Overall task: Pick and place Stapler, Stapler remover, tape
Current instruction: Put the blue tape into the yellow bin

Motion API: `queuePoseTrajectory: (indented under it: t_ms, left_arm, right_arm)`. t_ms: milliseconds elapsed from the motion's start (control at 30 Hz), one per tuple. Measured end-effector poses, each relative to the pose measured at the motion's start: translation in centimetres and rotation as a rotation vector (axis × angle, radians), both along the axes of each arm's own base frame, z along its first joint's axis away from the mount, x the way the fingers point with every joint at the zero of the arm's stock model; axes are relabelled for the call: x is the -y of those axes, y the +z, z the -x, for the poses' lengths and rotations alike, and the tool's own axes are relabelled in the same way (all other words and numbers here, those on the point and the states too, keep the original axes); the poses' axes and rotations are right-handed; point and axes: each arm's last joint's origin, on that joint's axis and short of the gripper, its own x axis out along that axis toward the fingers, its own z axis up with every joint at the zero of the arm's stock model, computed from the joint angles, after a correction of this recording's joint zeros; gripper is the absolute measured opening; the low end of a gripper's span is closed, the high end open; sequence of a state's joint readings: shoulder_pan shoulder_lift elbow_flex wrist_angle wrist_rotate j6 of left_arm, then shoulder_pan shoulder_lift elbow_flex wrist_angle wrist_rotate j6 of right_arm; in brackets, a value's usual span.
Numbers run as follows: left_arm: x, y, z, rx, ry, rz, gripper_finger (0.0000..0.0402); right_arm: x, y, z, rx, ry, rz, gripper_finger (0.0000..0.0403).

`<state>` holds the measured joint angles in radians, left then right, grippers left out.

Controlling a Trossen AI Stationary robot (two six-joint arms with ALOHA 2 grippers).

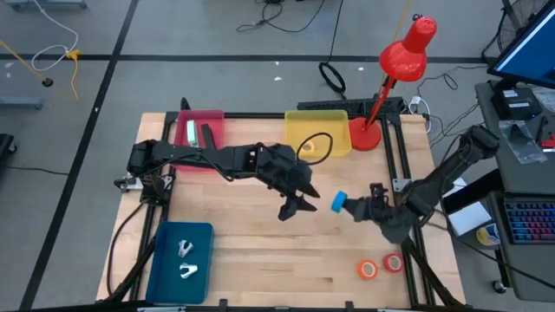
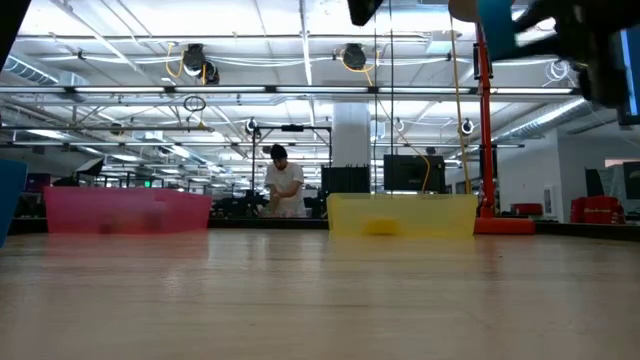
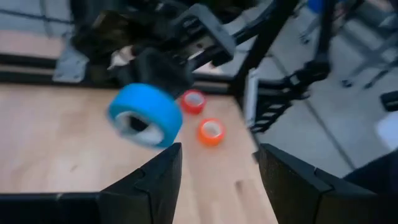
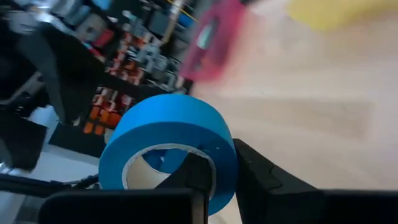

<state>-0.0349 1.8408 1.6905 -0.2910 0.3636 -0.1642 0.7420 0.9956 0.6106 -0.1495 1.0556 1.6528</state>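
Observation:
My right gripper [image 1: 354,207] is shut on a blue tape roll [image 1: 338,202] above the middle of the table; the roll also shows in the left wrist view [image 3: 145,116] and the right wrist view [image 4: 169,144]. My left gripper [image 1: 297,208] hovers open just left of the roll, its fingers [image 3: 153,182] pointing toward it. An orange roll [image 1: 368,269] and a red roll [image 1: 394,262] lie flat near the table's near right corner. A dark stapler [image 1: 206,134] lies in the pink tray [image 1: 217,116]. Two staple removers [image 1: 186,260] lie in the blue tray [image 1: 165,282]. My right gripper holds the blue roll by its wall [image 4: 217,163], one finger [image 4: 194,177] inside the hole and one [image 4: 264,177] outside. It comes level from the table's right side. The roll is lifted clear of the table [image 2: 495,20], standing on edge.
A yellow tray [image 1: 334,121] at the far edge has my left arm's dark cable loop [image 1: 316,145] hanging above its edge. A red desk lamp [image 1: 403,54] stands on its base at the far right corner. Bare wood lies between the trays. A person [image 2: 284,185] stands far off in the room.

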Motion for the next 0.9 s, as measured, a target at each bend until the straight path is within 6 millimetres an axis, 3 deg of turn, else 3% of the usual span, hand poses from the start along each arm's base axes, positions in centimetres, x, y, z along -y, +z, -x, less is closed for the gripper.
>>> queuePoseTrajectory:
  t_ms: [333, 900]
  left_arm:
    - [0.0, 0.5, -0.2, 0.028, -0.001, 0.069, 0.0212]
    - [-0.3, 0.2, -0.1, -0.009, 0.066, 0.074, 0.0211]
  right_arm:
    - [1.6, 3.8, -2.6, 0.126, -0.013, 0.276, 0.0034]
    - [1.5, 3.5, -3.3, 0.138, 0.021, 0.258, 0.0034]
